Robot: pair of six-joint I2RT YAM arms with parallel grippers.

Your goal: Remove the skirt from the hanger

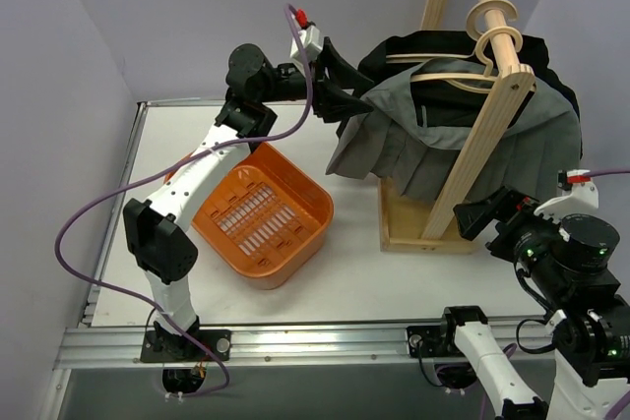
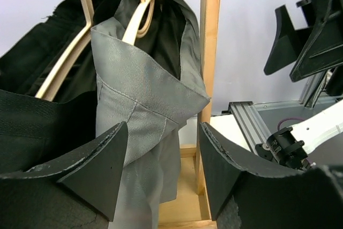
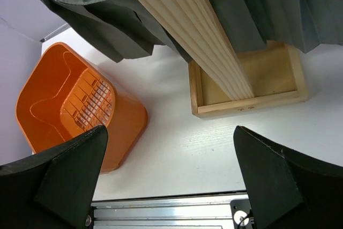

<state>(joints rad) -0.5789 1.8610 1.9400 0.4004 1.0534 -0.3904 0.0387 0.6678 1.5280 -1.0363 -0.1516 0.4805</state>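
Observation:
The grey pleated skirt [image 1: 413, 150] hangs on a pale wooden hanger [image 1: 448, 76] on the rack's rod. My left gripper [image 1: 346, 95] is raised at the skirt's left edge. In the left wrist view the skirt's folded waist corner [image 2: 144, 100] hangs from its hanger [image 2: 136, 22] and drops between the fingers of my left gripper [image 2: 163, 132]. The jaws stand apart, the cloth lies against the left finger [image 2: 102, 170], and a gap shows on the right side. My right gripper [image 1: 482, 213] is open and raised in front of the rack, with nothing between its fingers [image 3: 170, 132].
A black garment [image 1: 536, 51] hangs on a second hanger [image 2: 69, 41] behind the skirt. The wooden rack's slanted post [image 1: 487, 135] and box base [image 3: 252, 87] stand at the right. An orange basket [image 1: 261, 213] sits on the white table left of the rack.

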